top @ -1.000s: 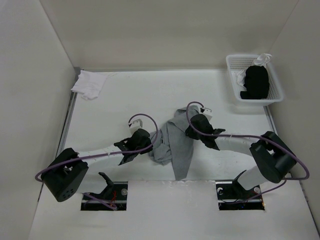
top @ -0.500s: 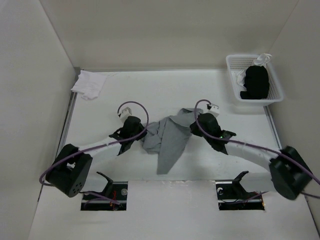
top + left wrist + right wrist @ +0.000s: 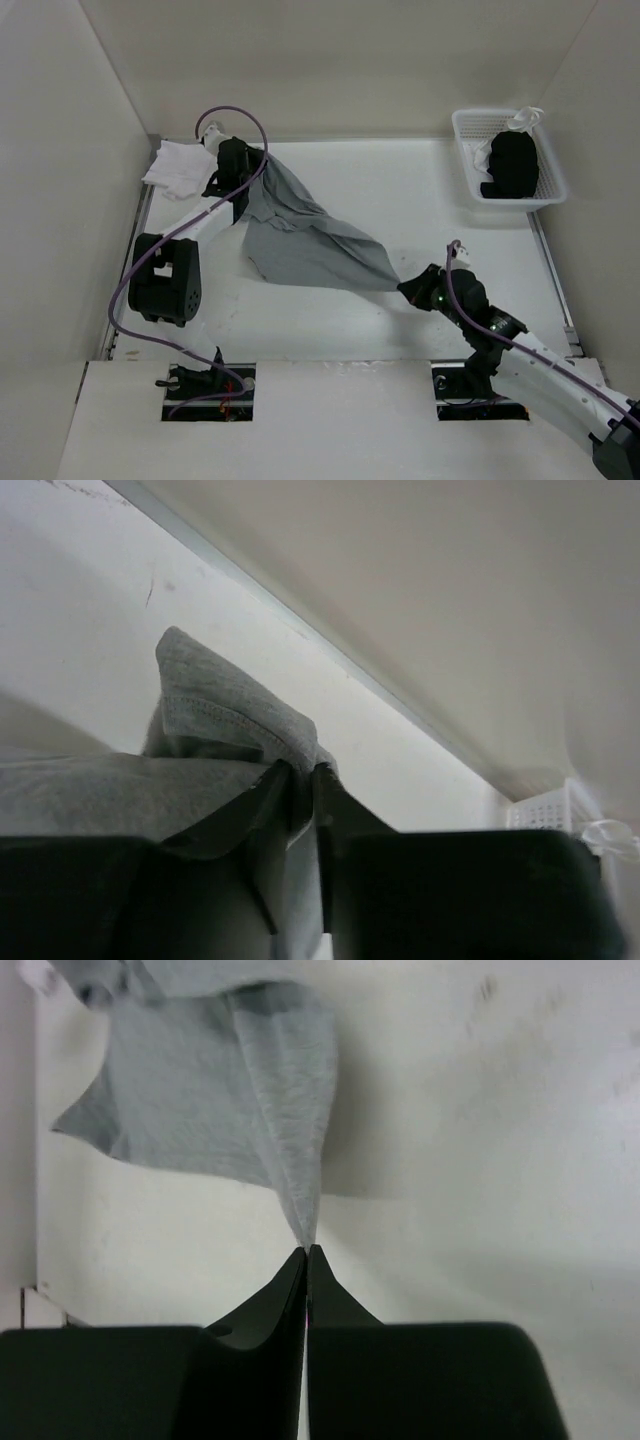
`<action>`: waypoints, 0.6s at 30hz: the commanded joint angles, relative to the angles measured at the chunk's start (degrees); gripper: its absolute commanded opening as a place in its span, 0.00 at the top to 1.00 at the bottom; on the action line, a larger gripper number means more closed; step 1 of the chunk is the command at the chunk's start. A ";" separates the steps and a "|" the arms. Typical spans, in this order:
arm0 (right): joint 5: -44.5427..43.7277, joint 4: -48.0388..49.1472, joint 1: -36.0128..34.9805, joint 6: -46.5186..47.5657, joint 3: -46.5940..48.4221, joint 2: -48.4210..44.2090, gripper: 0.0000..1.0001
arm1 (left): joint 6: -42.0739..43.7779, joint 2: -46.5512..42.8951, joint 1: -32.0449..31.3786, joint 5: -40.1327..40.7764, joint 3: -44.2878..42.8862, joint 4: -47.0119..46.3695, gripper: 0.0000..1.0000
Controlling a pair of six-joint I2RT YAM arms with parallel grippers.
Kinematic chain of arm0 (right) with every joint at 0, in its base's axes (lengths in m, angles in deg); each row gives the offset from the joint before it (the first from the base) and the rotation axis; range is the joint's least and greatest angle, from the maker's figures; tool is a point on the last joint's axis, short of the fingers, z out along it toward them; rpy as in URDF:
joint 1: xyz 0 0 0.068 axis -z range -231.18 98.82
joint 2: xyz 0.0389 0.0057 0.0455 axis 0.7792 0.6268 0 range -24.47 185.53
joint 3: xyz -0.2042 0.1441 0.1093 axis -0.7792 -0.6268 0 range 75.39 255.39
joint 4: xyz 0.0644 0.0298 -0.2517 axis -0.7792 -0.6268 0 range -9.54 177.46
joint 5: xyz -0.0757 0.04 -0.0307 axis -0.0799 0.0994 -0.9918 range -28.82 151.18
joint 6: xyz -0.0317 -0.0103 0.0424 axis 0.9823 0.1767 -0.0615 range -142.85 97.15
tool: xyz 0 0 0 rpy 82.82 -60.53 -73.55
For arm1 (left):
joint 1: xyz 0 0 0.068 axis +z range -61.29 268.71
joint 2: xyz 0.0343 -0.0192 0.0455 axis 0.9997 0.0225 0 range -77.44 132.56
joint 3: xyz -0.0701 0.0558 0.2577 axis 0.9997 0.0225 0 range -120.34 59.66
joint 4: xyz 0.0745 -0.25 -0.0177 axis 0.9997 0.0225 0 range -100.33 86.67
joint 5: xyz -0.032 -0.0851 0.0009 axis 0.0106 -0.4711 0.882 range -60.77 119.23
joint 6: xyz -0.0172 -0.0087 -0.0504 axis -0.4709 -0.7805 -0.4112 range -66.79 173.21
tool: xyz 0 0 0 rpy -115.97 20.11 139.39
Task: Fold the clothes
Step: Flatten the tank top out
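Grey tank top (image 3: 300,245): soft, matt knit cloth with a stitched hem. Desk (image 3: 400,190): smooth, matt white. Basket (image 3: 463,150): white plastic lattice. Left pincer (image 3: 300,772) and right pincer (image 3: 306,1252): matt black, plastic-looking.

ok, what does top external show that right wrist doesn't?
Only top external: a crumpled white cloth back left, a white plastic mesh basket holding a black garment back right, and a clear left gripper, at most a corner blur on the wrist, clamped on the far end of the grey knit tank top. Only right wrist: the pinch up close, jaws together on a thin tip of fabric. Both: the tank top stretched over the table, and the right gripper shut on its near end.
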 commanded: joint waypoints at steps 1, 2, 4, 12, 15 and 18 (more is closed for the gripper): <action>-2.21 -3.32 -2.37 -6.76 0.38 -1.27 0.97 | 2.36 0.76 1.14 -3.46 -1.57 -0.20 0.75; -2.48 -3.68 -1.32 -6.23 0.82 0.66 0.97 | 1.84 -0.98 1.05 -3.38 1.14 -0.64 0.69; -1.78 -2.63 -0.17 -5.62 1.87 4.70 0.97 | 1.13 -5.89 0.79 -1.28 7.45 -1.34 0.63; -2.49 5.45 0.71 -1.75 2.67 10.26 0.96 | 5.17 -33.85 -4.83 12.79 36.30 6.45 0.60; -2.31 8.35 0.71 -0.78 1.96 10.26 0.96 | 4.74 -40.72 -5.72 13.06 41.94 15.95 0.55; -1.87 10.99 0.89 0.10 1.52 11.22 0.96 | 1.40 -43.97 -4.76 10.43 45.19 24.73 0.56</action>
